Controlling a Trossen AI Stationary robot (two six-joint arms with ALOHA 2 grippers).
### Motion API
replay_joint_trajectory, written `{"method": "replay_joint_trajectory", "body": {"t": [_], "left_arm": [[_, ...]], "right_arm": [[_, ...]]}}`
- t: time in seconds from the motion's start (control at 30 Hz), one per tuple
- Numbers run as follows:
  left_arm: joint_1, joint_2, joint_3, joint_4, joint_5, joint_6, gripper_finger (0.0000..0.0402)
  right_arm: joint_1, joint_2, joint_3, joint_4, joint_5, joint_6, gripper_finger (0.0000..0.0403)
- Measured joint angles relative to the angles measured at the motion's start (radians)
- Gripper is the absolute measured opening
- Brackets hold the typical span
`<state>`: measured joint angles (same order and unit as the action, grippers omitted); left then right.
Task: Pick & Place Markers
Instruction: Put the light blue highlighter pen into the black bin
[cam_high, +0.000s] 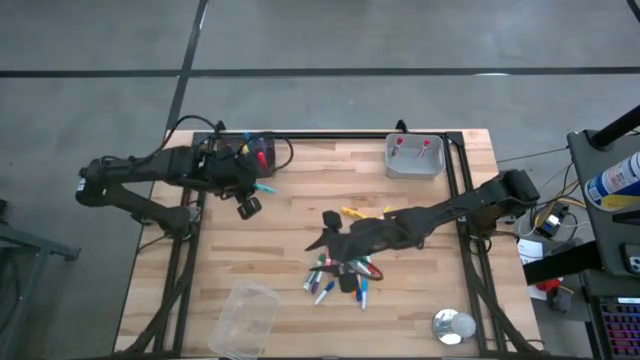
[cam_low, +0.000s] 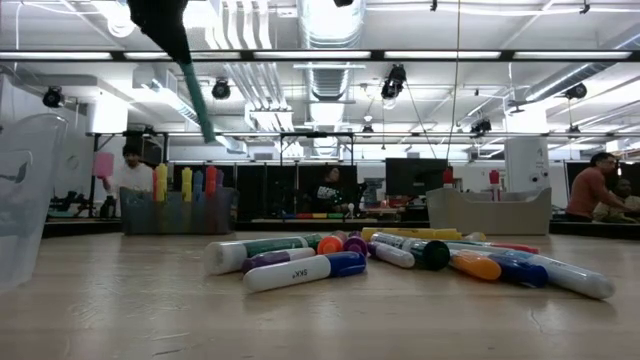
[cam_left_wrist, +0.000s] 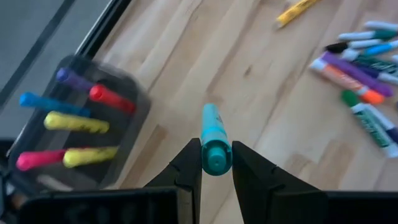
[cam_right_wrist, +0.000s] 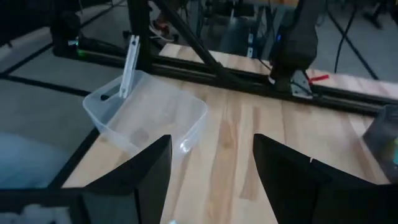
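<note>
closest to the lens: the loose pile of markers lying flat on the wooden surface, right in front of the low camera. White-barrelled ones, blue, purple, orange and green caps, all tangled together.

biggest thing left: that same pile. Seen from above it sits near the front middle of the surface, a dozen or so pens by my guess, so most of the job is not done yet imo.

left bin: dark tray at the back-left corner, already holding a handful: purple, blue, red, two yellow, pink.

right bin: grey tub at the back right, with a couple of red-capped pens in it.

clear tub: see-through container at the front left; looks like nothing's in it.

left gripper: jaws narrowed onto a teal marker, hanging in the air just beside the dark tray. I'd say it's about to drop it in.

right gripper: jaws wide with nothing between them, reaching over the far edge of the pile, probably going for the next pen.

stray: one yellow marker lying apart from the pile, toward the back.
</note>
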<state>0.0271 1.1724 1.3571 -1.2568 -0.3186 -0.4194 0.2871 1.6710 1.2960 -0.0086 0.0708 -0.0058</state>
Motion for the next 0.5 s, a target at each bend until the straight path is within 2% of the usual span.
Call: {"method": "replay_joint_trajectory", "body": {"t": [0.2, 0.3, 0.37, 0.5], "left_arm": [[0.115, 0.001, -0.001, -0.030, 0.026, 0.048, 0.0068], [0.182, 0.001, 0.002, -0.028, 0.059, 0.082, 0.0068], [0.229, 0.002, 0.000, -0.032, 0.085, 0.099, 0.0068], [0.316, 0.010, -0.002, -0.040, 0.126, 0.124, 0.0068]], "right_arm": [[0.023, -0.081, -0.120, 0.159, -0.001, -0.089, 0.0219], [0.043, -0.127, -0.189, 0.263, -0.040, -0.133, 0.0219], [0.045, -0.163, -0.239, 0.293, -0.073, -0.137, 0.0219], [0.041, -0.235, -0.329, 0.342, -0.071, -0.135, 0.0219]]}}
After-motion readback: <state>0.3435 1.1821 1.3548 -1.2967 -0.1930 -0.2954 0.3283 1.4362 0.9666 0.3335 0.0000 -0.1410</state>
